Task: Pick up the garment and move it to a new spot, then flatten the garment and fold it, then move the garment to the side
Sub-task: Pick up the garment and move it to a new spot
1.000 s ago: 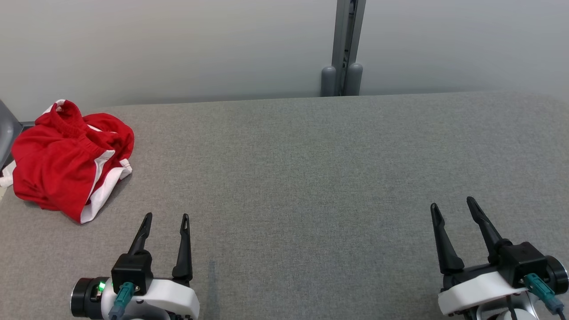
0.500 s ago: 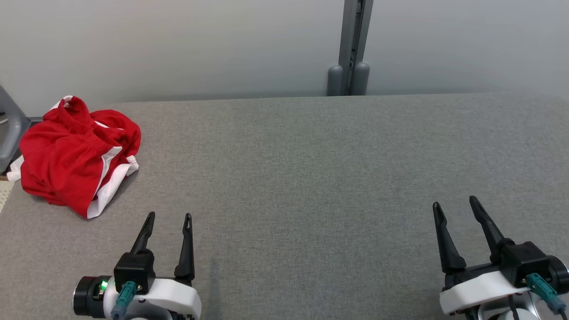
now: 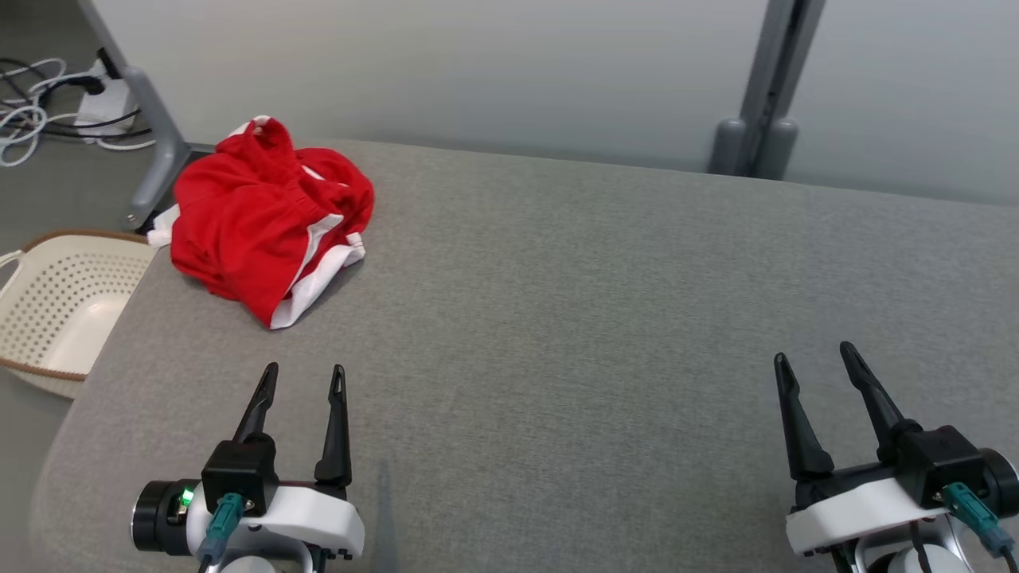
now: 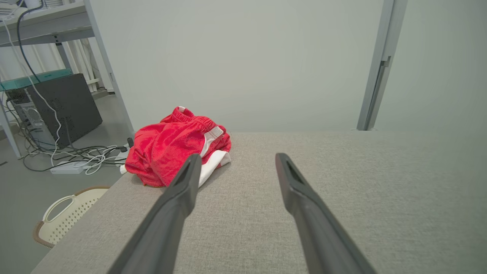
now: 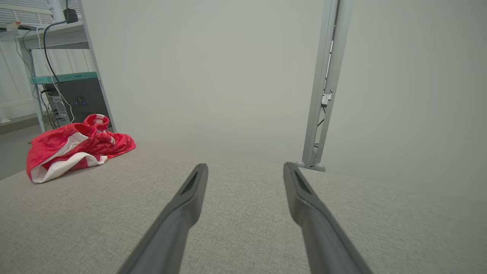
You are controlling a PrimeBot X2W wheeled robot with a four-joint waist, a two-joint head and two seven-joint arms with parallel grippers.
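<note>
- Head view: grey table (image 3: 557,278) is backed by a pale wall (image 3: 478,72).
- Cream basket (image 3: 40,294), bare inside, is set alongside.
- Left gripper (image 3: 304,369) and right gripper (image 3: 813,352) are held wide, empty.

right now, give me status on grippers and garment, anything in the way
Left gripper and right gripper: jaws open, empty. Red garment bunched at far left corner of table, untouched. Nothing between left gripper and garment.
</note>
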